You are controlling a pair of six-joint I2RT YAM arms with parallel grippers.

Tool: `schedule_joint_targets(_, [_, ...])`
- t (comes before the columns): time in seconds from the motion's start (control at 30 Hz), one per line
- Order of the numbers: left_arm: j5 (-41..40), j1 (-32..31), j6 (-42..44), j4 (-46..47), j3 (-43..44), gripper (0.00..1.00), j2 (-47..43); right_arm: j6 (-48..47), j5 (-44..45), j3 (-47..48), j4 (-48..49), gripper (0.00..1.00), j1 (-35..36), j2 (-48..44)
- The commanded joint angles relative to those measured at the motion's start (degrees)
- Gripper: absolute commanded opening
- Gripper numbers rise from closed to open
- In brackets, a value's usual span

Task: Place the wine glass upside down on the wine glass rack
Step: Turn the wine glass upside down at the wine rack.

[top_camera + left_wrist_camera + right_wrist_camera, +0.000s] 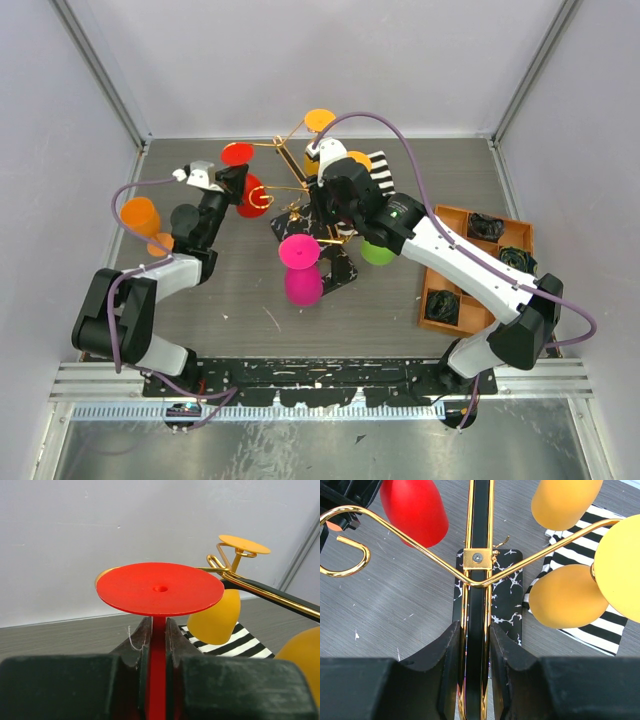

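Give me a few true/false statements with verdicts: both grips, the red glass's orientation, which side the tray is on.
1. The left gripper is clamped on the stem of the red wine glass. True.
2. The red wine glass is held upright, bowl on top. False: it is upside down, with the flat foot on top and the stem running down between the fingers.
3. The right gripper is closed around the central post of the wine glass rack. True.
4. The orange compartment tray sits on the left arm's side of the table. False: it lies on the right arm's side.
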Motion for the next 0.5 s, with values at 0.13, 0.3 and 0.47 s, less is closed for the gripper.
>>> schedule_joint_targets(0.13, [-1.32, -0.19, -0.16, -0.11, 0.51, 0.37, -1.09, -1.27, -0.02, -0.58, 0.59, 0.31, -0.63, 0.84])
schedule_joint_targets(0.3, [-2.42, -0.19, 0.03, -0.78, 0.04, 0.51, -2.31, -1.25, 0.08, -0.36, 0.57, 0.31, -0.63, 0.50])
schedule_joint_targets(0.47, [-3.04, -0.21, 0.14, -1.83, -0.99, 0.61, -4.69, -1.36, 0.33, -0.14, 0.61, 0.31, -0.61, 0.12])
